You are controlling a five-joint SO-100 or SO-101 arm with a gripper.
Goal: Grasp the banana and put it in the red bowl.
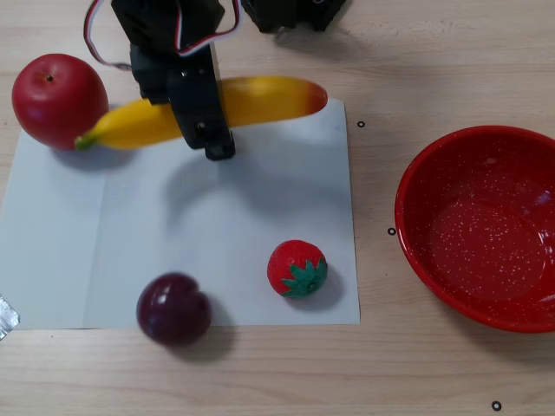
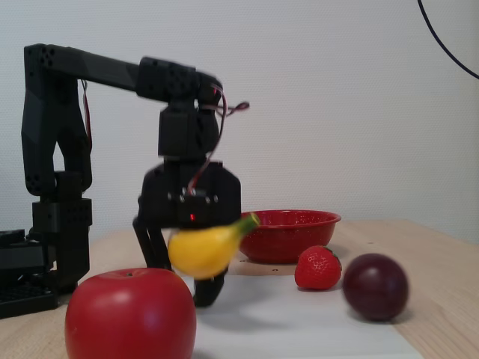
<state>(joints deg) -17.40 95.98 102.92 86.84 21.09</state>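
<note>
The yellow banana [image 2: 203,250] hangs clear of the table, tilted with its green stem up to the right. My gripper [image 2: 187,281] is shut on its middle. In the other view the banana [image 1: 260,98] lies crosswise under the black gripper [image 1: 205,123], above the far edge of the white sheet, with one fingertip [image 1: 218,151] showing below it. The red bowl [image 1: 479,227] stands empty at the right in that view, well away from the gripper. In the fixed view the red bowl [image 2: 299,232] sits behind and to the right of the banana.
A red apple [image 1: 55,98] sits just left of the banana's stem in the other view and fills the fixed view's foreground [image 2: 131,314]. A strawberry [image 1: 297,269] and a blurred dark plum [image 1: 173,308] lie on the white sheet [image 1: 61,260]. The arm's base [image 2: 52,247] stands at left.
</note>
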